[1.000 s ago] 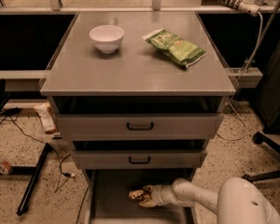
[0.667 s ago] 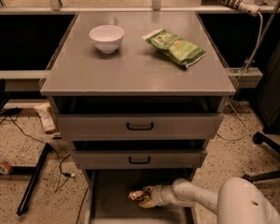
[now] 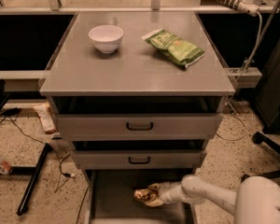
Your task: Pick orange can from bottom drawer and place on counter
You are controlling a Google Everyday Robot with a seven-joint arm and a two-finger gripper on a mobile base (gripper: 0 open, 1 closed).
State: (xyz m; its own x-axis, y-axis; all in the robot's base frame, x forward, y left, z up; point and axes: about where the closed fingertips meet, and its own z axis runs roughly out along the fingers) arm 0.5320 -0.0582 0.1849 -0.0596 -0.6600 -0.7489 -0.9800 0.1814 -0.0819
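The orange can (image 3: 143, 196) is a shiny gold-brown crinkled object held in my gripper above the floor of the open bottom drawer (image 3: 112, 199), near its middle. My gripper (image 3: 154, 194) reaches into the drawer from the right, on a white arm (image 3: 200, 195). Its tip is closed on the can, and the two merge in view. The grey counter (image 3: 135, 64) is the top of the cabinet, well above the gripper.
A white bowl (image 3: 106, 38) and a green snack bag (image 3: 175, 46) lie on the counter. Two upper drawers with black handles (image 3: 139, 126) stick out slightly above the bottom drawer. Cables and a black stand leg (image 3: 32, 181) lie on the floor to the left.
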